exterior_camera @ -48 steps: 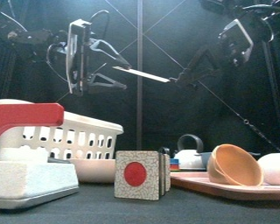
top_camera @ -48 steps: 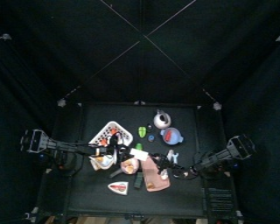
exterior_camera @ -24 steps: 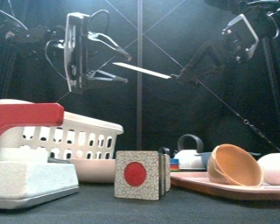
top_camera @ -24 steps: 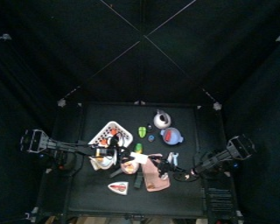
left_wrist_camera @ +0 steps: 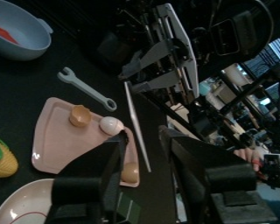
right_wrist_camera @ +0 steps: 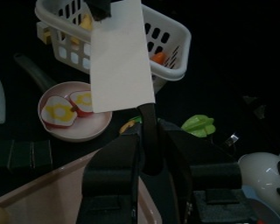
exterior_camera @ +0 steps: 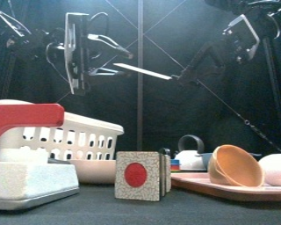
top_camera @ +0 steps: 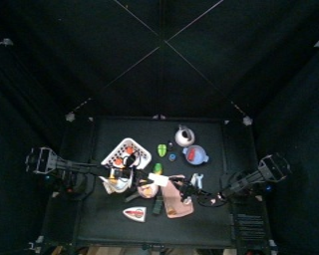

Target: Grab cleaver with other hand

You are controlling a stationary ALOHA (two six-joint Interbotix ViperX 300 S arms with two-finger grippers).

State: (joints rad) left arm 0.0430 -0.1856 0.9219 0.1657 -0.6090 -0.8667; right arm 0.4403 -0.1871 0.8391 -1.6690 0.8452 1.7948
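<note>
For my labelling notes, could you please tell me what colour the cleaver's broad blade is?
The cleaver's blade is white-silver, seen best in the right wrist view.

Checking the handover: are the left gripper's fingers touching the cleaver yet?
Apart. In the left wrist view the cleaver, seen edge-on, reaches in between the left gripper's fingers, which stand open on either side.

A robotics lab: black curtains (top_camera: pixel 69 60) pen a small table (top_camera: pixel 222 139) strewn with toy kitchenware, two arms overhead.
</note>
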